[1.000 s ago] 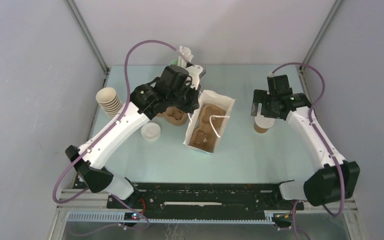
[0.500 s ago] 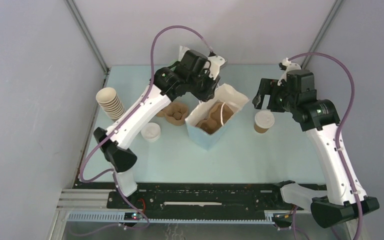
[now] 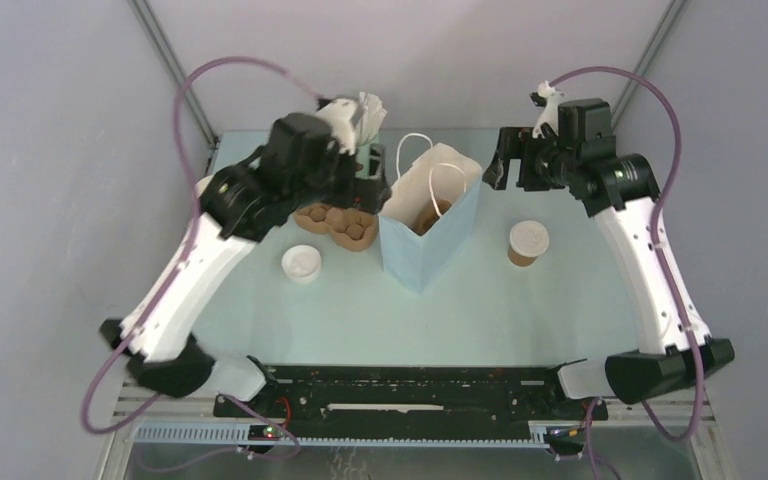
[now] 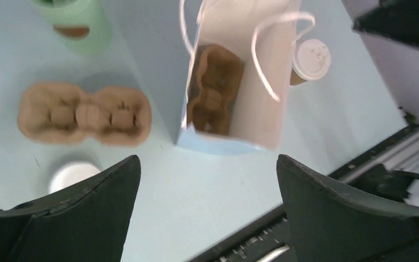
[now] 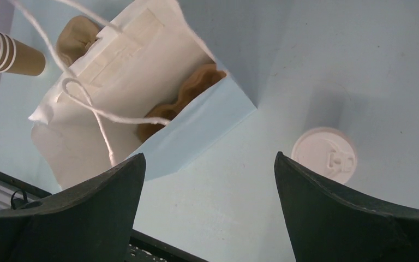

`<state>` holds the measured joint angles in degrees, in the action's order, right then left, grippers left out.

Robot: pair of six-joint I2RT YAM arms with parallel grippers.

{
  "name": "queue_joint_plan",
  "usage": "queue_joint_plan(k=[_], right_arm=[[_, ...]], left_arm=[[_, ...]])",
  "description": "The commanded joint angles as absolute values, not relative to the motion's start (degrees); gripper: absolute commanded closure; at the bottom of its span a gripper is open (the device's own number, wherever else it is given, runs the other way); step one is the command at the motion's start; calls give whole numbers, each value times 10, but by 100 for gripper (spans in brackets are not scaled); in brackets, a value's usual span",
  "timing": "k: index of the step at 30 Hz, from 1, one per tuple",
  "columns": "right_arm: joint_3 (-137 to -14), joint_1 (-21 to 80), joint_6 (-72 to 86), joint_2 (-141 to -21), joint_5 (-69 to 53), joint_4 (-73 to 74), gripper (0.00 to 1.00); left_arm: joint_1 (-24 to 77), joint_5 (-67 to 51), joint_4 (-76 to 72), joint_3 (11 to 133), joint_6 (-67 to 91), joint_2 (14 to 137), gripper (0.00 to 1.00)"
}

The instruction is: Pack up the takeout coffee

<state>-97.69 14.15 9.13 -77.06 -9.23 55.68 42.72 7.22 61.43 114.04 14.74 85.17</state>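
Note:
The takeout coffee [image 3: 527, 243], a small brown cup under a white lid, stands on the table right of the bag [image 3: 428, 240]; it also shows in the wrist views [image 4: 310, 60] [image 5: 324, 154]. The light-blue paper bag [image 4: 218, 144] [image 5: 196, 131] stands upright and open, with a brown cup carrier [image 4: 214, 90] inside. My left gripper [image 3: 363, 183] [image 4: 207, 159] hangs open above and left of the bag, holding nothing. My right gripper [image 3: 501, 170] [image 5: 210, 155] is open and empty, raised behind the coffee and to the bag's right.
A second brown carrier [image 3: 338, 222] lies left of the bag, with a loose white lid [image 3: 301, 264] in front of it. A mint-green cup with white sticks [image 3: 368, 160] stands at the back. A stack of brown cups [image 5: 5, 54] sits far left.
The bag went from being held tilted to standing upright. My left gripper opened, let go of it and pulled back left. My right arm rose and drew back from the coffee.

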Motion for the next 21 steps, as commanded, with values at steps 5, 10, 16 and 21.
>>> queue_joint_plan(k=[5,10,16,21], right_arm=[[-1074,131,73,-843,-112,549,6],[-1005,164,69,-796,-69,529,5],[-938,164,67,-729,-56,512,4],[-906,157,57,-690,-51,498,3]], left_arm=[[428,28,521,855,596,674,9],[428,14,523,813,842,693,12],[428,59,714,982,948,830,16],[433,102,749,1049,980,889,23]])
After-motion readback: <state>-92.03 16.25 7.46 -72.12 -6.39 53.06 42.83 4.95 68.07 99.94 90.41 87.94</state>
